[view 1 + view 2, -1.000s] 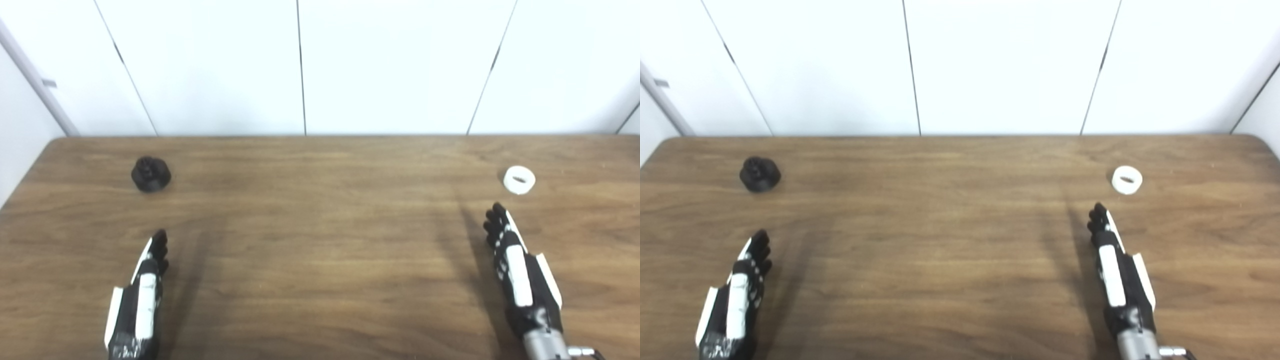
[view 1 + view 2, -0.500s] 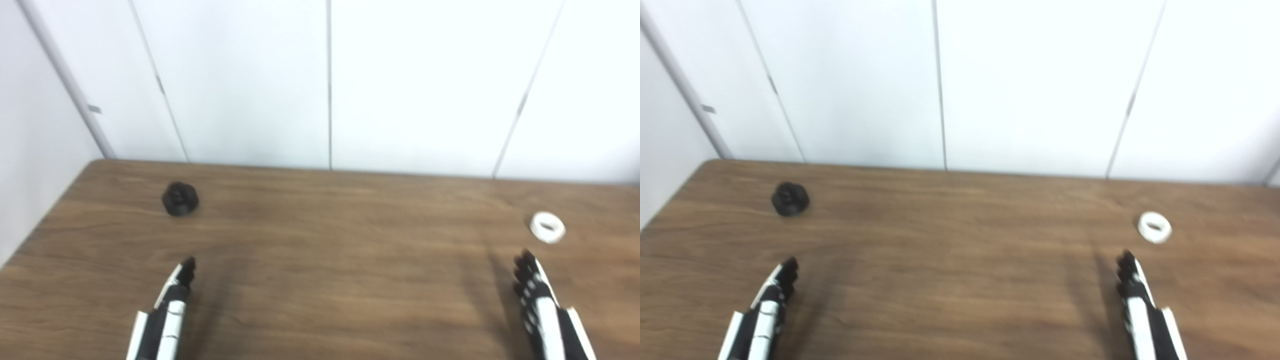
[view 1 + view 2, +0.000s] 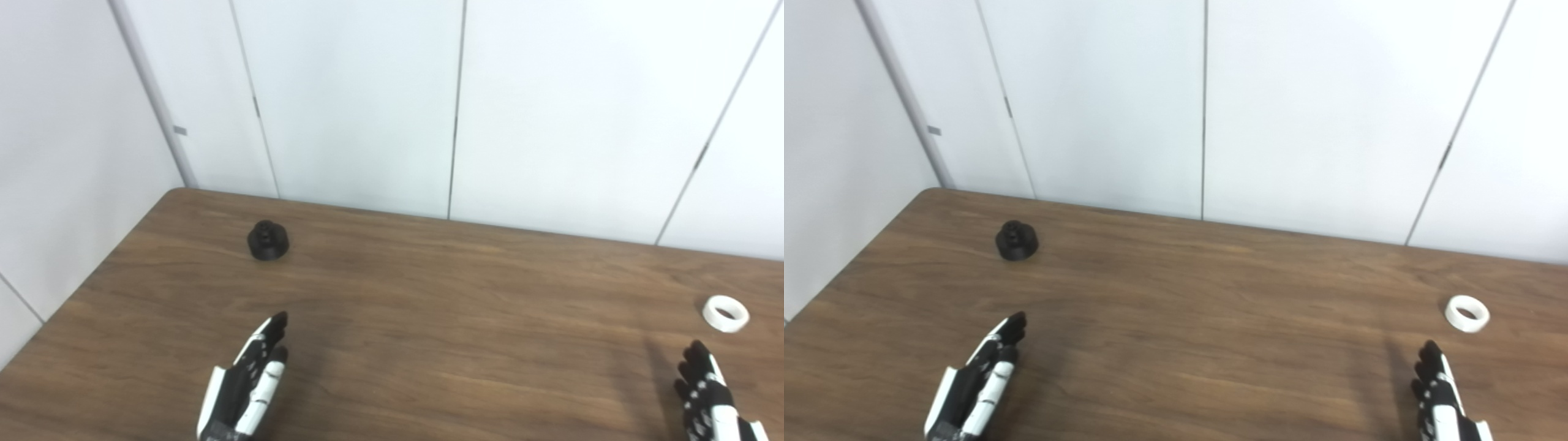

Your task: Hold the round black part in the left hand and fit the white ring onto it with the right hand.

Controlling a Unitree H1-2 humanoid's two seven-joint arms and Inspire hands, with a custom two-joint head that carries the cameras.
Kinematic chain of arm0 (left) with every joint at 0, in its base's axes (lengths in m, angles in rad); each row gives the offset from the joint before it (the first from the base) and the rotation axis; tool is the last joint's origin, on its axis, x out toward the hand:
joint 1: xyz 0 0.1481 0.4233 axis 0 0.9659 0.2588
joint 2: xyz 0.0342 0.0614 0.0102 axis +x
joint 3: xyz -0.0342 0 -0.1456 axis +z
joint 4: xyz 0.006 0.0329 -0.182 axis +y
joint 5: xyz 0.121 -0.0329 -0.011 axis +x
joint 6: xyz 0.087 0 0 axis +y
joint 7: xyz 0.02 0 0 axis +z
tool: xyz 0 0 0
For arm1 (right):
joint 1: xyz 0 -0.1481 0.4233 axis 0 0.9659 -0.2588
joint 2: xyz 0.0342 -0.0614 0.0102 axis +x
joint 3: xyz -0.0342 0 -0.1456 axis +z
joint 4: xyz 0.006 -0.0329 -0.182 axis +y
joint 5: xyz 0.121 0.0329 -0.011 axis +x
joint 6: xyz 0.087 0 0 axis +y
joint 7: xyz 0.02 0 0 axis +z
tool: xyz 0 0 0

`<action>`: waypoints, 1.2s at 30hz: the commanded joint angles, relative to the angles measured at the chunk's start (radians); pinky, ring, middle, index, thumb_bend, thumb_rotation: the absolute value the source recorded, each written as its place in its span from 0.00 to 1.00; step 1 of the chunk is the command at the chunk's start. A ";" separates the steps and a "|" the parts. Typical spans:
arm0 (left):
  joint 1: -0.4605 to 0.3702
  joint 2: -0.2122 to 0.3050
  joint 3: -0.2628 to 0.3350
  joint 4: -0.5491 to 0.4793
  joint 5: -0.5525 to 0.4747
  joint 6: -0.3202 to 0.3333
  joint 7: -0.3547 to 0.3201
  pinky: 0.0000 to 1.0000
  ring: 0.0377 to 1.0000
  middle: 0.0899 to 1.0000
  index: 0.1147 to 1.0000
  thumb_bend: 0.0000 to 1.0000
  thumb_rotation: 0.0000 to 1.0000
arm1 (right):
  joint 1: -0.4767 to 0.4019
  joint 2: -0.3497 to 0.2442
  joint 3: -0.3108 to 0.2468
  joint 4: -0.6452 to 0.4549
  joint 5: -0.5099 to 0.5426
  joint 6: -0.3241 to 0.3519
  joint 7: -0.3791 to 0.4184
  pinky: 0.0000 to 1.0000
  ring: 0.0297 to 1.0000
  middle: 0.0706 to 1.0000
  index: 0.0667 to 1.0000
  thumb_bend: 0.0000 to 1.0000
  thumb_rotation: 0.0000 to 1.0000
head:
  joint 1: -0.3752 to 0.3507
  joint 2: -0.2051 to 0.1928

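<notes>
Head camera panned up and left, so the whole frame shifted. Relative to the table [image 3: 429, 294], the parts didn't move. Left hand [image 3: 248, 383] now sits flatter, fingers spread slightly. Right hand [image 3: 1440, 398] mostly cut off at bottom edge.

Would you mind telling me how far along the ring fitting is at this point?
Nothing is done yet. The black part and the white ring sit far apart on the table, untouched. The left hand and right hand are open and empty, short of them. Both pickups and the fitting remain.
</notes>
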 commanded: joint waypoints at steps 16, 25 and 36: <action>0.002 -0.066 -0.050 0.038 0.026 -0.034 0.029 1.00 0.96 0.93 0.92 0.48 0.73 | 0.014 -0.029 -0.017 0.011 0.004 0.019 -0.010 0.98 0.92 0.90 0.92 0.58 1.00 | 0.037 0.001; 0.005 -0.064 -0.047 0.018 0.093 -0.021 0.060 0.96 0.95 0.93 0.93 0.51 0.61 | 0.012 -0.023 -0.015 0.019 -0.007 0.003 -0.022 0.89 0.89 0.88 0.90 0.64 1.00 | 0.017 0.001; -0.073 -0.006 -0.002 -0.082 0.240 0.068 0.107 0.98 0.94 0.91 0.90 0.78 0.38 | 0.006 -0.018 -0.008 0.025 -0.016 0.003 -0.034 0.94 0.91 0.88 0.90 0.73 1.00 | 0.026 -0.009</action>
